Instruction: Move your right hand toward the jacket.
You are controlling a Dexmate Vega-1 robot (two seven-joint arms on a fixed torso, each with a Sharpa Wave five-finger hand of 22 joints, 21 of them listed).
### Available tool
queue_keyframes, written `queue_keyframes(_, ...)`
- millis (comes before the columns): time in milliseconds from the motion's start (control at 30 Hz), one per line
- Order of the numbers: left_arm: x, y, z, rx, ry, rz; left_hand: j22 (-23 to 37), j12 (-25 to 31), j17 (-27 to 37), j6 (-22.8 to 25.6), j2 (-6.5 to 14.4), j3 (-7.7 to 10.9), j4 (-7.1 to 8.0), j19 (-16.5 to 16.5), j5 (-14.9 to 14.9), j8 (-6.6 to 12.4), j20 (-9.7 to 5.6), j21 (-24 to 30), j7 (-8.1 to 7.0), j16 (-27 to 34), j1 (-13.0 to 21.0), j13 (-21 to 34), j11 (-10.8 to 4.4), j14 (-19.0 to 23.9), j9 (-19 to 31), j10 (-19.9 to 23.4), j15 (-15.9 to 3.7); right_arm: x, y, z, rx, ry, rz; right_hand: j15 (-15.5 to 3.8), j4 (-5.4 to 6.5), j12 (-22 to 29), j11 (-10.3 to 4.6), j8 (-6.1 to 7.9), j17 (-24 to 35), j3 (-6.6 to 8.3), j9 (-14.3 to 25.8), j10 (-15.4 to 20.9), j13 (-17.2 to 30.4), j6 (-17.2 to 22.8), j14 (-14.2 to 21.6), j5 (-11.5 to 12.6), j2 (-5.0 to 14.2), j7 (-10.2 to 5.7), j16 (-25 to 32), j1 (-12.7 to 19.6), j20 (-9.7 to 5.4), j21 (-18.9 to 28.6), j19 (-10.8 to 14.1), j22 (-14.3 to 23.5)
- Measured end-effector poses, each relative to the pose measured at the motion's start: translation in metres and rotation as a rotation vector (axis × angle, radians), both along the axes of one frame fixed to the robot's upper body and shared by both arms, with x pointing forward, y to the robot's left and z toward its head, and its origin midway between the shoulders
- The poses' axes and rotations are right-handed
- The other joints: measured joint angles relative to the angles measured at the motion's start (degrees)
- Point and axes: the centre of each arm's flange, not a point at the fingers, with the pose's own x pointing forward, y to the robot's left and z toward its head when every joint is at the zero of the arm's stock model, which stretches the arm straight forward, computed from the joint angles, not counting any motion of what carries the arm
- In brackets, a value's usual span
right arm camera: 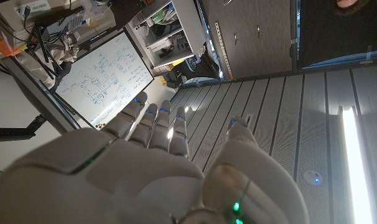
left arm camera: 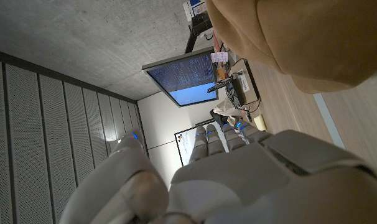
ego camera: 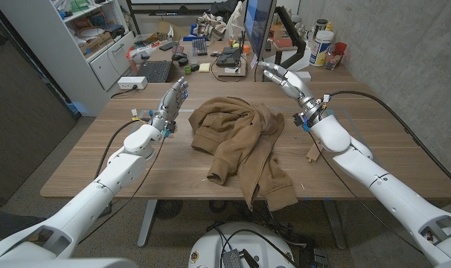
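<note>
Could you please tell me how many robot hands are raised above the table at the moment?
2. The left hand is up beside the jacket's left edge, holding nothing. The right hand is up past the jacket's far right corner, fingers extended, also holding nothing.

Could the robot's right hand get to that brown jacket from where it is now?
Probably yes. The right hand is raised, open and holding nothing, just beyond the jacket, and only bare table lies between them.
</note>
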Motion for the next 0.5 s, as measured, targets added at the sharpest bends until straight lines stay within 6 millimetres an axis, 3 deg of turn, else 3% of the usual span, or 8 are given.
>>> queue_keyframes(500, 0.0001, -0.0008, 0.0005, 0.009, 0.006, 0.001, 0.0, 0.0, 0.0, 0.0, 0.2, -0.17, -0.17, -0.3, 0.0, 0.0, 0.32, 0.0, 0.0, 0.0, 0.2, 0.0, 0.0, -0.1, 0.0, 0.0, 0.13, -0.0021, 0.0053, -0.0011, -0.026, -0.028, -0.026, 0.0, 0.0, 0.0, 0.0, 0.0, 0.0, 0.0, 0.0, 0.0, 0.0, -0.3, 0.0, 0.2, 0.0, -0.31, 0.0, 0.0, 0.0, 0.0, 0.0, 0.0)
